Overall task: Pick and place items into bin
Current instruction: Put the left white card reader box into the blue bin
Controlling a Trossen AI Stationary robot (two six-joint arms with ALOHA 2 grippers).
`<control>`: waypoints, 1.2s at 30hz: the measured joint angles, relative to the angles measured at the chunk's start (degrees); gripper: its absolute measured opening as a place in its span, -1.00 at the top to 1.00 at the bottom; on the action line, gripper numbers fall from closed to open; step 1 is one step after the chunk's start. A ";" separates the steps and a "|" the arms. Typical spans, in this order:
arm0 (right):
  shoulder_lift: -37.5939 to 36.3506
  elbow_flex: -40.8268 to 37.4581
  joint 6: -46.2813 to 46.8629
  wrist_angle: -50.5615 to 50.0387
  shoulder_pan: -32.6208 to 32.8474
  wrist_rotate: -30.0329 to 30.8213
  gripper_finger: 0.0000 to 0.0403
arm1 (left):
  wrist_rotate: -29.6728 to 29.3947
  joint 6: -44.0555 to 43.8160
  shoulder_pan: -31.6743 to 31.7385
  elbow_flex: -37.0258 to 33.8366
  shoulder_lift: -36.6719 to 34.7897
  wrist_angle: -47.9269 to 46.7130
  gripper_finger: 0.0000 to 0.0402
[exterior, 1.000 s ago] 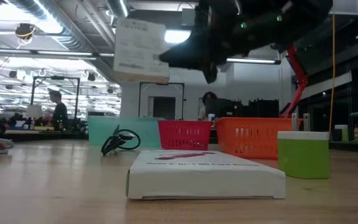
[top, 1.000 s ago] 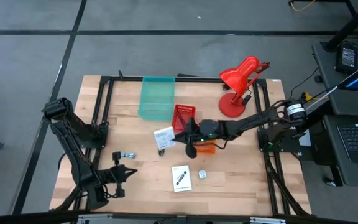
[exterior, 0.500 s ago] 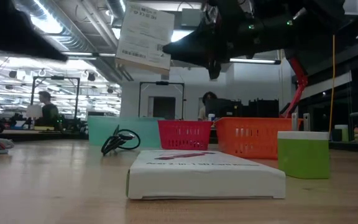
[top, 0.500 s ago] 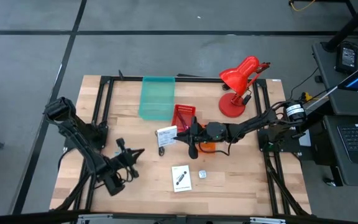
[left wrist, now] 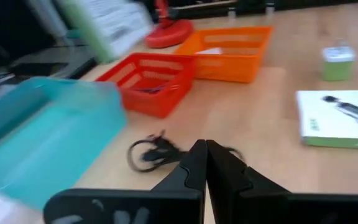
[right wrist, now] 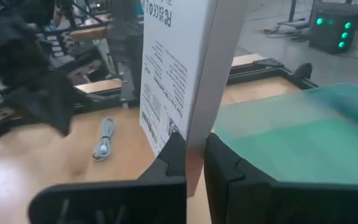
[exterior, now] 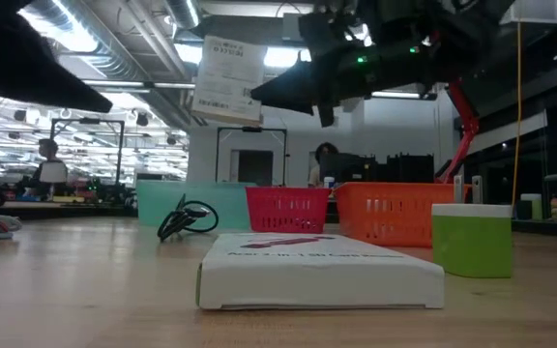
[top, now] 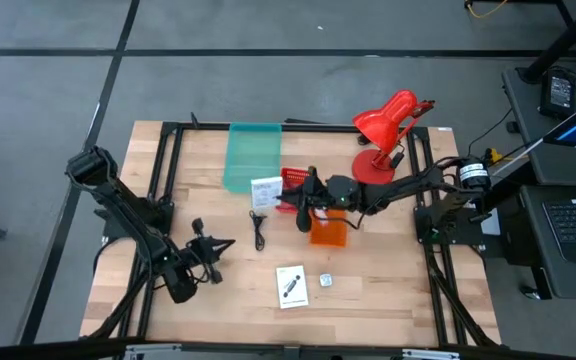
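Observation:
My right gripper [top: 290, 196] is shut on a white box with black print [top: 265, 190], high over the table beside the teal bin [top: 253, 155] and the red basket [top: 298, 183]. The box also shows in the low view [exterior: 228, 80]. My left gripper [top: 218, 247] is shut and empty [left wrist: 205, 155], well above the left-middle part of the table. A black cable [top: 259, 231] lies coiled on the wood in front of it [left wrist: 157, 151]. A second white box [top: 291, 285] and a small green-and-white block [top: 325, 282] lie flat near the front. A small pale cable piece [right wrist: 104, 140] lies near the left arm. My right gripper pinches the white box between its two fingers at one edge [right wrist: 190, 140], one finger on the printed face and one on the opposite face. The fingers come about level from the table's right side. The box stands on edge beyond the fingertips, lifted clear of the table.
An orange basket [top: 328, 232] stands just near-side of the right gripper. A red desk lamp [top: 383, 130] stands at the far right. A black frame runs along the table's edges. Bare wood lies at the table's near left and near right.
My right gripper has carried the white box toward the table's far edge and the teal bin, rising a little; the box stays lifted clear. My left gripper has swung from the near edge toward the table's middle, closer to the black cable.

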 joint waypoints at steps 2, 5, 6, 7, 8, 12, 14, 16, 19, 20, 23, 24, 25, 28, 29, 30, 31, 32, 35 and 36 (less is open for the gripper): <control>0.00 1.94 -0.36 -2.66 -1.68 -1.11 0.95 | 2.96 7.15 1.26 -1.41 -1.07 6.62 0.99; 0.00 4.56 -1.03 -6.47 -4.98 -1.91 0.95 | 10.09 19.21 4.26 -4.51 -1.63 21.04 0.99; 0.00 5.15 -1.04 -7.53 -6.17 -2.69 0.95 | 12.98 23.87 5.42 -6.02 -1.64 27.39 0.99; 0.00 5.58 -0.79 -8.35 -7.34 -3.71 0.95 | 16.47 28.40 6.64 -7.71 -1.59 34.42 0.99; 0.00 5.79 0.00 -8.68 -8.48 -4.57 0.95 | 20.63 32.87 8.00 -9.61 -1.47 41.59 0.99; 0.00 5.96 2.28 -9.46 -11.77 -6.76 0.95 | 33.54 43.18 13.05 -16.86 -1.26 65.35 0.99; 0.02 5.96 3.54 -10.57 -12.88 -7.68 0.95 | 35.18 44.52 14.81 -19.50 -1.26 71.21 0.99; 0.77 6.04 4.27 -11.06 -13.31 -7.60 0.95 | 35.67 45.17 15.89 -20.87 -1.26 73.64 0.99; 2.66 6.43 4.37 -11.24 -13.52 -7.73 0.95 | 35.99 45.31 17.38 -21.39 -1.28 73.70 0.99; 3.59 6.99 4.44 -11.35 -13.49 -7.74 0.95 | 35.99 45.61 17.94 -21.39 -1.28 73.73 0.99; 7.39 10.48 4.46 -11.83 -13.51 -7.77 0.95 | 37.22 47.27 19.70 -21.38 -1.28 73.75 0.99; 8.79 12.08 4.46 -12.40 -13.55 -7.73 0.95 | 38.13 47.96 20.25 -21.37 -1.28 73.77 0.99; 10.29 14.13 4.46 -13.55 -13.83 -7.73 0.95 | 39.21 48.35 20.87 -21.36 -1.28 73.76 0.99; 14.76 21.66 5.04 -20.85 -14.76 -7.89 0.95 | 42.89 48.36 22.70 -21.36 -1.28 73.74 0.99; 16.08 24.16 5.01 -23.70 -15.18 -7.82 0.95 | 44.26 48.36 23.25 -21.36 -1.28 73.74 0.99; 17.20 26.51 4.86 -26.30 -15.64 -7.81 0.95 | 45.60 48.36 23.66 -21.36 -1.28 73.74 0.99; 18.11 28.56 5.03 -28.52 -16.00 -7.74 0.95 | 46.72 48.35 24.04 -21.36 -1.28 73.74 0.99; 18.90 30.45 5.62 -30.06 -16.28 -7.73 0.95 | 47.68 48.35 24.40 -21.36 -1.28 73.74 0.99; 19.96 33.53 6.31 -32.10 -16.66 -8.18 0.95 | 49.37 48.30 25.19 -21.33 -1.28 73.74 0.99; 20.17 34.01 6.36 -32.04 -16.62 -8.57 0.95 | 49.68 48.27 25.42 -21.33 -1.28 73.73 0.99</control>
